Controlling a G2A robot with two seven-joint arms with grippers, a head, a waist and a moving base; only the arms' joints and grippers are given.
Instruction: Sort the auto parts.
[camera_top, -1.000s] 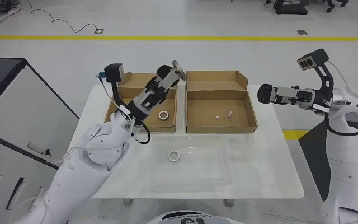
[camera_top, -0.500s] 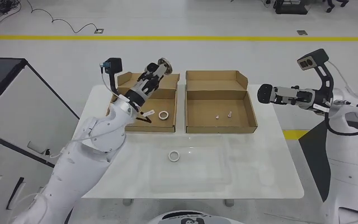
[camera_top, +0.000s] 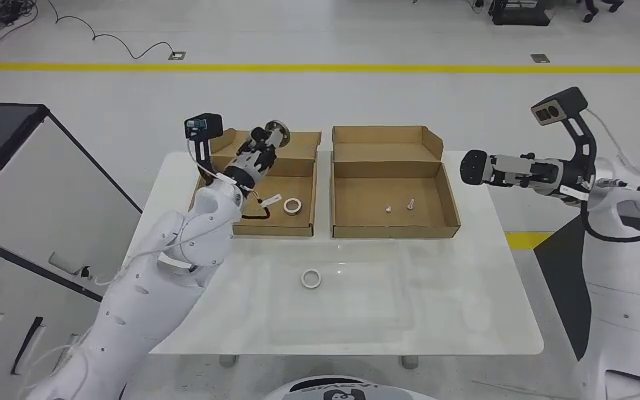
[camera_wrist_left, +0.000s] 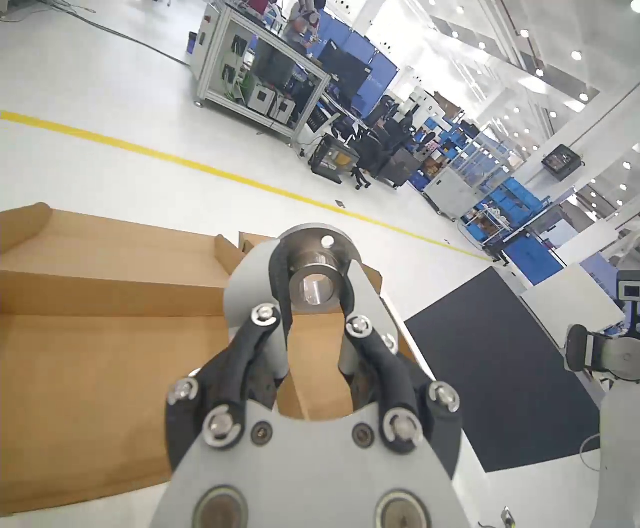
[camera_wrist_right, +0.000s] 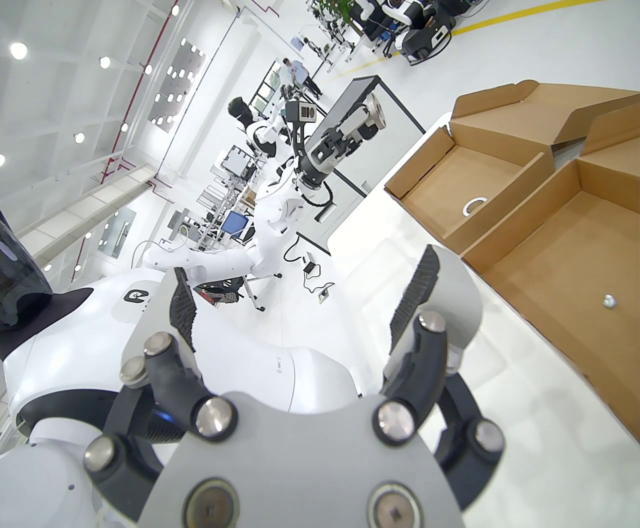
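My left gripper (camera_top: 268, 136) hangs over the rear of the left cardboard box (camera_top: 300, 226), shut on a metal flanged bushing (camera_top: 277, 129). In the left wrist view the bushing (camera_wrist_left: 312, 249) sits clamped between the fingertips of that gripper (camera_wrist_left: 314, 292). A white ring (camera_top: 293, 206) lies inside the left box. Another white ring (camera_top: 312, 279) lies on the table in front of the boxes. The right box (camera_top: 395, 232) holds two small metal parts (camera_top: 388, 210) (camera_top: 410, 203). My right gripper (camera_top: 470, 167) is held at the table's right side, and it (camera_wrist_right: 305, 295) is open with nothing between its fingers.
The two open boxes stand side by side at the back of the white table (camera_top: 450, 320). A dark-framed cabinet (camera_top: 40, 190) stands off the table's left side. The right wrist view also shows the far left gripper (camera_wrist_right: 372, 117).
My left gripper has carried the bushing leftward, from the left box's rear right corner to above its rear middle. The right arm has stayed put.
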